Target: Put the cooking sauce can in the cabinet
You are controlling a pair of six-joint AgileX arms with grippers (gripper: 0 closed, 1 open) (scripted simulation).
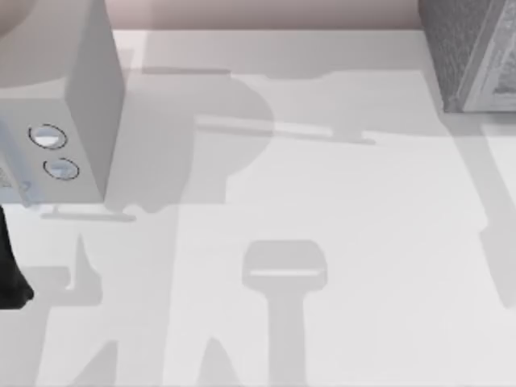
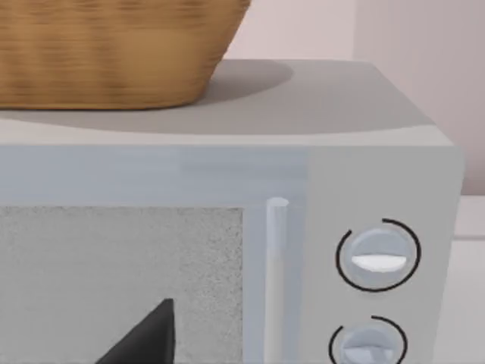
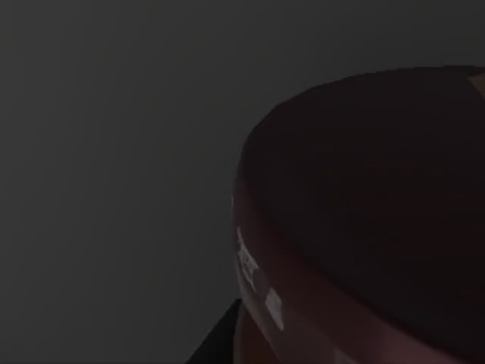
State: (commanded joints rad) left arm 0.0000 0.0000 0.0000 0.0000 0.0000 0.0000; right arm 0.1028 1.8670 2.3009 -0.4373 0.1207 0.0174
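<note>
The cabinet [image 1: 472, 56] stands at the table's far right corner, with dark grey speckled sides and a lighter ridged front panel. The cooking sauce can is close up in the right wrist view. My left arm [image 1: 10, 270] is a black shape at the table's left edge, in front of the pale-grey box. In the left wrist view a black tip of my left gripper [image 2: 144, 341] points at that box's speckled door from close by. The right wrist view is dark.
A pale-grey box with two round dials [image 1: 76, 97] [image 2: 379, 258] stands at the far left, with a woven basket [image 2: 114, 53] on top of it. The white table [image 1: 339, 210] carries broad shadows of the arms across its middle and front.
</note>
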